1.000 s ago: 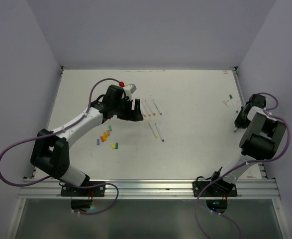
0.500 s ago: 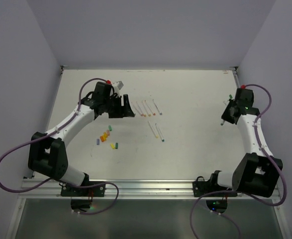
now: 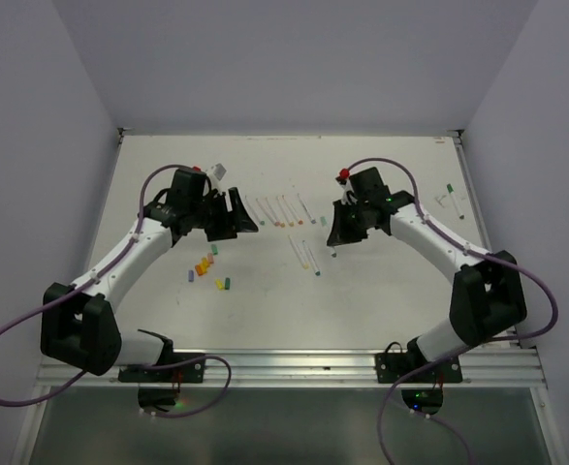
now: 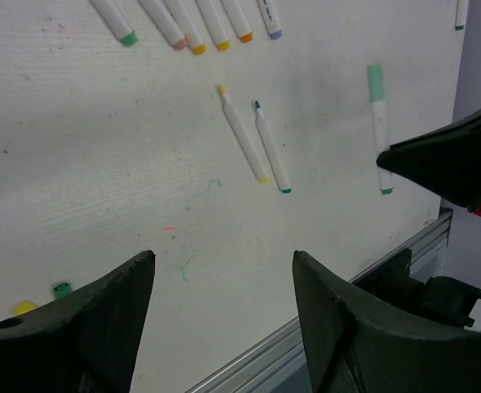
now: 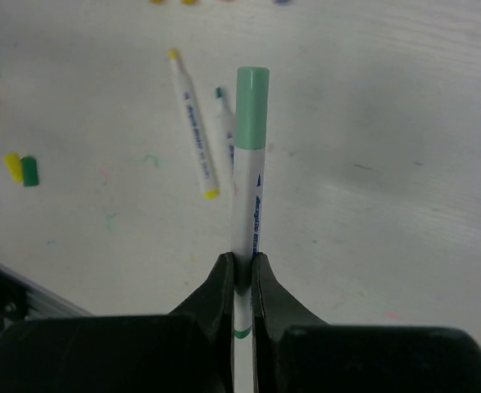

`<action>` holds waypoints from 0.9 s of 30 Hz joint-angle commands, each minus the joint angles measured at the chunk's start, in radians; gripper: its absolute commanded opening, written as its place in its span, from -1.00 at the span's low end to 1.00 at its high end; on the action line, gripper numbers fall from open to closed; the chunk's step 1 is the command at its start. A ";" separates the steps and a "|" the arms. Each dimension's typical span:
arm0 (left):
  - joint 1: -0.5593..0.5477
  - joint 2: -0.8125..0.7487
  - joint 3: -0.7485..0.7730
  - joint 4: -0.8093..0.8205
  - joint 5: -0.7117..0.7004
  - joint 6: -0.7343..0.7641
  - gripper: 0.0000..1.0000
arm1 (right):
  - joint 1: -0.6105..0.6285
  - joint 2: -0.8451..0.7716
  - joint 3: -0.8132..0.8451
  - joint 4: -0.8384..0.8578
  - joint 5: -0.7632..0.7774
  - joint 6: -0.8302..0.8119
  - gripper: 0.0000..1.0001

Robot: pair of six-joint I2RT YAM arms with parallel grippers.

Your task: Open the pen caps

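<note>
Right gripper (image 5: 242,264) clamped on a white pen (image 5: 247,196) — its mint-green cap (image 5: 251,106) is still on the outer end, held above the middle of the table (image 3: 391,291). Left gripper (image 4: 224,262) has its fingers apart with nothing between them, just left of the far row of pens (image 3: 282,209). Two uncapped pens (image 3: 305,254) lie at centre — loose caps (image 3: 206,263) near-left of them.

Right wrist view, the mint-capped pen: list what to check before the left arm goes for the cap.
1. The right fingers are shut on the pen: ok.
2. The mint cap is on and sticks out clear of the grip: ok.
3. The left fingers are open: ok.
4. Left fingers lined up with the mint cap: not ok. In the left wrist view the pen sits off to one side of the gap.
5. Grip firm enough for a pull: cannot tell.
</note>
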 commanded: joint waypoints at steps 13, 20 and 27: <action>0.005 0.152 0.230 -0.025 0.108 -0.150 0.40 | 0.278 0.221 0.278 0.192 -0.346 0.084 -1.00; 0.007 0.184 0.224 -0.037 0.116 -0.173 0.40 | 0.282 0.218 0.276 0.220 -0.343 0.093 -1.00; 0.005 0.198 0.195 -0.008 0.135 -0.204 0.37 | 0.285 0.213 0.268 0.227 -0.345 0.092 -1.00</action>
